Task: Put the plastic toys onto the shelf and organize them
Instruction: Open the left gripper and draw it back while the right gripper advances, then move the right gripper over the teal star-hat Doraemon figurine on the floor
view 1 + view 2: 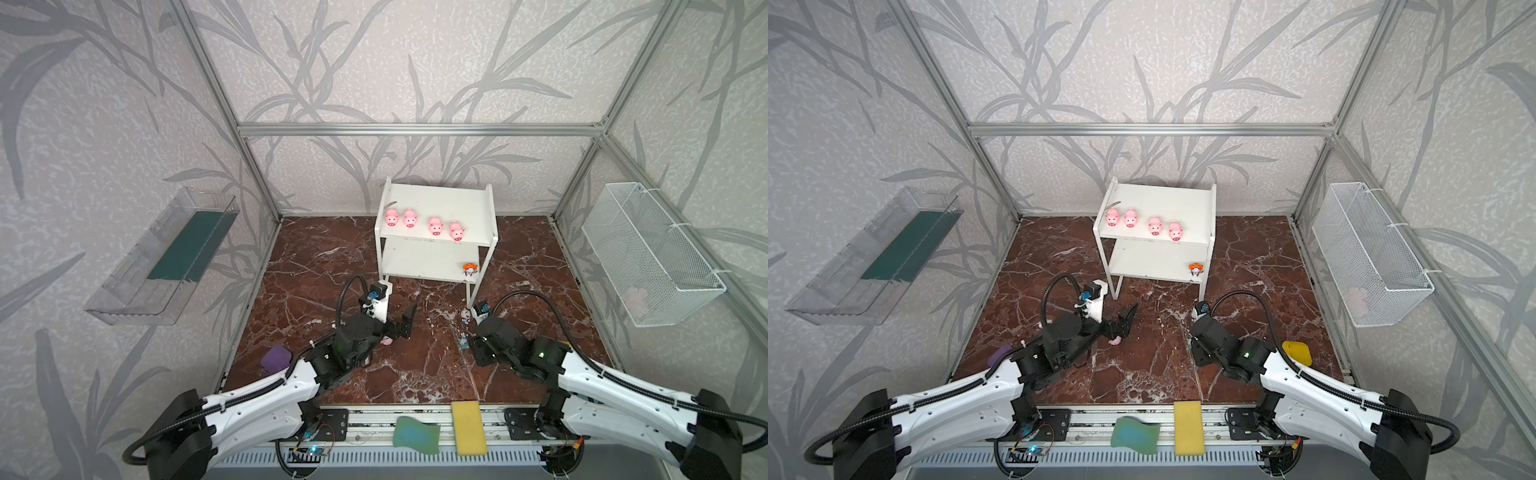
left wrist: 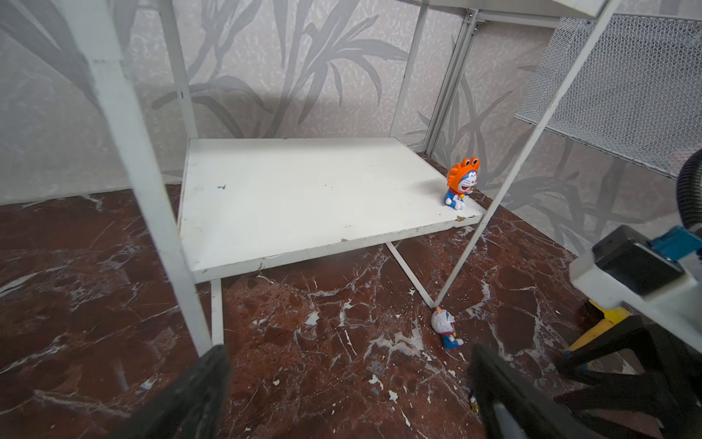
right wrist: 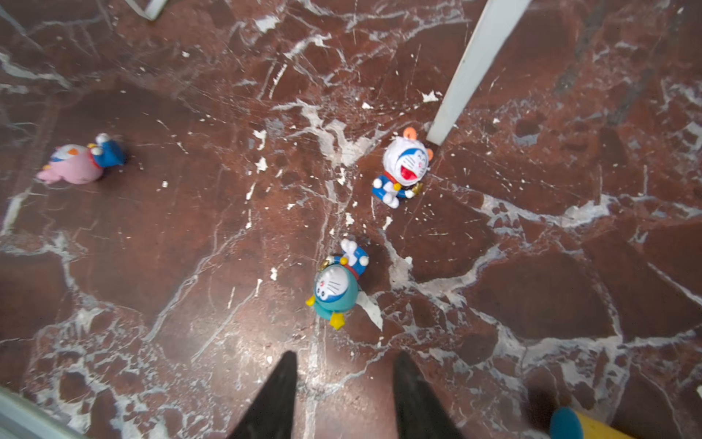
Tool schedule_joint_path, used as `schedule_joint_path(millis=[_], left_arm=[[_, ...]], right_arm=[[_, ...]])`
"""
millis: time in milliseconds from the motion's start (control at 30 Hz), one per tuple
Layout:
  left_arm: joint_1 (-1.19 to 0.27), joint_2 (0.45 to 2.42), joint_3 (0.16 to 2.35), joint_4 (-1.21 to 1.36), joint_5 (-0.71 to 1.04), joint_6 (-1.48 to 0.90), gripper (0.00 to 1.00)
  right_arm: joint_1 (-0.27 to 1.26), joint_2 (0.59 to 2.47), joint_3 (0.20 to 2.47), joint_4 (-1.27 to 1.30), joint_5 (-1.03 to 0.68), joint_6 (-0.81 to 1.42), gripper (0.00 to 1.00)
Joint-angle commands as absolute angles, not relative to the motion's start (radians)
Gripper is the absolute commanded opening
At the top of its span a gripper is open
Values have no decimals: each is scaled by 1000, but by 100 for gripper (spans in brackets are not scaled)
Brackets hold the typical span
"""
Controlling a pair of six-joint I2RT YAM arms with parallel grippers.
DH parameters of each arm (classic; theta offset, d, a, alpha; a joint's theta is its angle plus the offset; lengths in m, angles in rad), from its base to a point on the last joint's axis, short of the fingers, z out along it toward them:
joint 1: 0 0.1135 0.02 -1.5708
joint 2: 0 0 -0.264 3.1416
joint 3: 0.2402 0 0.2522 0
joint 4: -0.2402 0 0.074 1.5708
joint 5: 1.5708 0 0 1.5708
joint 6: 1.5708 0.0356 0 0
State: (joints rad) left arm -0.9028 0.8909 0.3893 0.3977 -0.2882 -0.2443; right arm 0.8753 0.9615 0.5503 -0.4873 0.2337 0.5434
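Note:
The white shelf [image 1: 436,199] stands at the back with several pink pigs [image 1: 410,218] in a row on its top board. An orange figurine [image 1: 471,270] [image 2: 462,182] sits at the lower board's front right corner. On the floor, a white-blue figurine [image 3: 404,167] [image 2: 445,330] lies by the shelf leg. A teal one [image 3: 336,285] lies just ahead of my right gripper [image 3: 345,357], whose jaws stand apart with nothing between them. A pink one [image 3: 76,161] [image 1: 96,341] lies under my left arm. My left gripper [image 2: 349,355] [image 1: 409,322] is wide open and empty, facing the shelf.
A clear tray [image 1: 166,257] hangs on the left wall and a wire basket [image 1: 652,257] on the right wall. A purple object [image 1: 274,359] lies at the left, a yellow shovel [image 1: 1296,353] at the right. Green [image 1: 415,436] and yellow [image 1: 468,428] sponges rest at the front edge.

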Motion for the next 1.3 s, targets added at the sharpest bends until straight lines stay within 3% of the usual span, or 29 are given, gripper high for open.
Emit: schedule_joint_path(millis=[0,367,733,900,1267], left_arm=[[-903,808,357,305,-336,-272,99],[-900,635,321,183,-388,-256,99],[-900,606,317,152,-399,-256,99],[-901,595,316,141,-405,-256,99],[-900,575,316,123,-408,-255,99]], right_arm=[[832,1019,546,-455,190,574,35],[798,1277,604,-378,199,536,25],[802,1439,701,-281,97,446,26],[895,1502,764,-241,55,440,28],[924,1546,813,-249,108,448,29]])
